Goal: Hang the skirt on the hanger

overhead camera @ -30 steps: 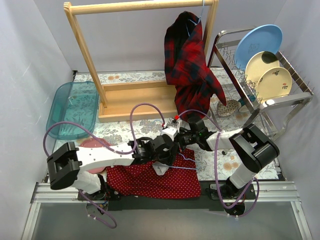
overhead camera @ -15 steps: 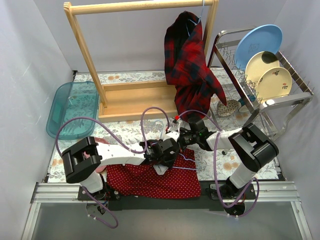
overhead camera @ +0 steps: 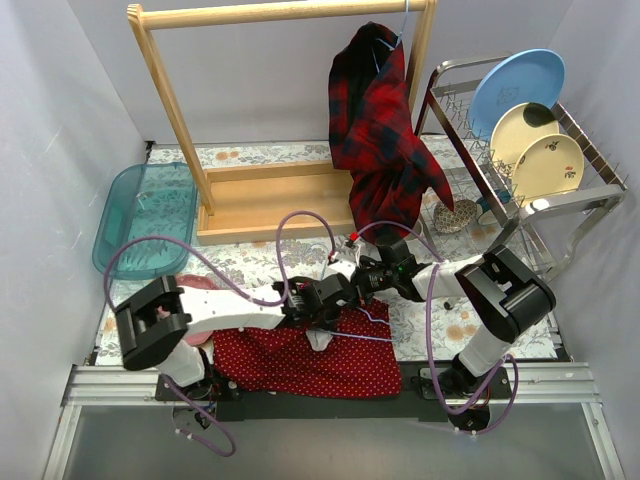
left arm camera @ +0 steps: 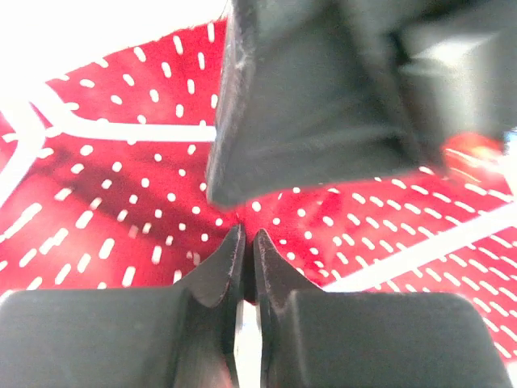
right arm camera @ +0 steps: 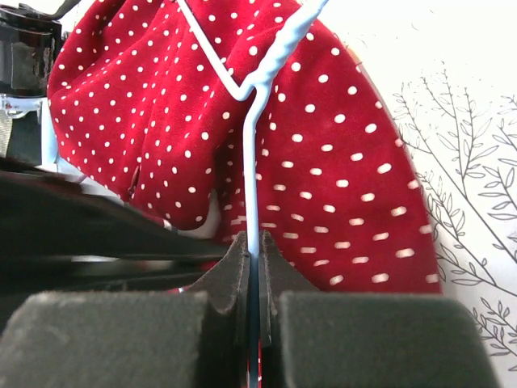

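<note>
One red skirt with small white polka dots [overhead camera: 300,362] lay crumpled and mostly flat on the tabletop [overhead camera: 250,262] at its near edge, between the two arm bases. A white inner patch showed at the skirt's upper edge. Fabric was bunched and folded near the arms' tips.

One thin pale wire hanger [right arm camera: 250,153] lay on the skirt's right part, its twisted neck over the red cloth. In the top view the wire ran across the skirt's upper right corner.

Right jaws were closed tight on the hanger's wire, which ran straight down between the tips. Left jaws were closed too, tips together and pinching a fold of the skirt just beside the right arm's head. Both arms met over the skirt's upper edge.

The tabletop was covered in a floral print.

Counted behind:
- One light wooden clothes rack [overhead camera: 170,100].
- One red-and-black plaid garment [overhead camera: 385,140] hanging from the rack's right end.
- One translucent teal plastic tray [overhead camera: 105,240] at far left.
- One metal dish rack [overhead camera: 560,205] at right, holding three plates: one blue plate [overhead camera: 518,88] and two cream plates [overhead camera: 522,128] [overhead camera: 548,165].
</note>
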{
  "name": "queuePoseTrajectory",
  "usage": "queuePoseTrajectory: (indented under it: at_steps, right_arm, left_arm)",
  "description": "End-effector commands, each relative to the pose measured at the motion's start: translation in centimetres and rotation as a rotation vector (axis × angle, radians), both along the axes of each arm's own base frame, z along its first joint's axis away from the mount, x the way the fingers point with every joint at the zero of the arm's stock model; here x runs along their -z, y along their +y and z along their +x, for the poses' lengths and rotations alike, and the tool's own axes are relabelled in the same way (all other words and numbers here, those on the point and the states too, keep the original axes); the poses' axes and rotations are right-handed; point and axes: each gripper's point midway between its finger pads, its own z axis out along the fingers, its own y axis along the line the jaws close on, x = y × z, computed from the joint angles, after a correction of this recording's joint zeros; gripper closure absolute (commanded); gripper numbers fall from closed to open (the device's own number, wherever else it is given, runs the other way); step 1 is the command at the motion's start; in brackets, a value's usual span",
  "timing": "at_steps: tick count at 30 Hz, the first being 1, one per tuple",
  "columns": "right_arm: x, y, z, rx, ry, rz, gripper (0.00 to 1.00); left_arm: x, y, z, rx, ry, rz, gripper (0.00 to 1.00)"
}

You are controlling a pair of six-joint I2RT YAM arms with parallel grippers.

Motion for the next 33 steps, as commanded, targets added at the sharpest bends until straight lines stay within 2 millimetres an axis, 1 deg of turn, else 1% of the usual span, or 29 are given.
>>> queuePoseTrajectory:
  at_steps: [1, 2, 3, 4, 7, 9, 13, 14, 16, 17, 19, 21, 24, 27, 29, 30, 31, 32, 33]
  right_arm:
    - [-0.9, 0.7, 0.1, -0.037, -0.041, 0.042, 0.99]
    - [-1.0, 0.7, 0.1, -0.038, -0.042, 0.043, 0.99]
    - [-1.2, 0.7, 0.2, -0.039, -0.050, 0.048, 0.99]
    - [-1.3, 0.8, 0.2, -0.040, -0.054, 0.052, 0.99]
    - [-2.0, 0.9, 0.3, -0.045, -0.081, 0.070, 0.99]
    - [-2.6, 1.1, 0.3, -0.052, -0.098, 0.082, 0.99]
    - [-3.5, 1.4, 0.3, -0.068, -0.141, 0.099, 0.99]
    - [-3.5, 1.5, 0.2, -0.074, -0.151, 0.098, 0.99]
    - [-4.0, 1.6, 0.3, -0.076, -0.173, 0.103, 0.99]
    - [-4.0, 1.6, 0.3, -0.079, -0.180, 0.103, 0.99]
    - [-4.2, 1.7, 0.4, -0.078, -0.188, 0.104, 0.99]
    - [-4.2, 1.7, 0.4, -0.083, -0.191, 0.104, 0.99]
    - [-4.5, 1.8, 0.4, -0.088, -0.200, 0.110, 0.99]
    - [-5.2, 2.0, 0.3, -0.099, -0.218, 0.125, 0.99]
    - [-5.7, 2.0, 0.2, -0.106, -0.234, 0.138, 0.99]
    - [-6.2, 2.1, 0.2, -0.111, -0.249, 0.148, 0.99]
    - [-6.4, 2.1, 0.1, -0.116, -0.260, 0.155, 0.99]
    - [-6.7, 2.1, 0.1, -0.119, -0.270, 0.160, 0.99]
    - [-7.3, 2.2, 0.1, -0.120, -0.288, 0.170, 0.99]
  left_arm:
    - [-8.7, -1.4, 0.0, 0.024, -0.057, -0.194, 1.00]
    - [-9.5, -1.5, -0.5, 0.049, -0.046, -0.222, 1.00]
    - [-11.0, -1.3, -0.9, 0.060, -0.050, -0.256, 1.00]
    - [-11.6, -1.3, -1.2, 0.068, -0.046, -0.276, 1.00]
    - [-13.0, -1.0, -2.7, 0.114, -0.003, -0.331, 1.00]
    - [-13.4, -0.8, -3.5, 0.129, 0.024, -0.351, 1.00]
    - [-15.6, -0.4, -3.6, 0.122, 0.006, -0.399, 1.00]
    - [-17.2, -0.5, -3.7, 0.132, -0.005, -0.439, 1.00]
    - [-19.3, -1.2, -4.4, 0.178, -0.001, -0.509, 1.00]
    - [-21.0, -1.8, -4.9, 0.211, 0.000, -0.562, 1.00]
    - [-22.5, -2.4, -6.1, 0.280, 0.024, -0.607, 1.00]
    - [-24.2, -2.9, -6.5, 0.314, 0.030, -0.647, 1.00]
    - [-26.4, -3.2, -7.8, 0.381, 0.048, -0.712, 1.00]
    - [-27.3, -3.3, -8.9, 0.434, 0.080, -0.748, 0.97]
    - [-26.9, -3.4, -9.4, 0.448, 0.111, -0.751, 0.94]
    - [-26.5, -3.4, -10.0, 0.468, 0.138, -0.748, 0.93]
    - [-24.9, -3.4, -10.3, 0.467, 0.177, -0.719, 0.91]
    - [-24.2, -3.4, -10.6, 0.471, 0.204, -0.708, 0.86]
    - [-23.5, -3.3, -11.4, 0.493, 0.253, -0.702, 0.82]
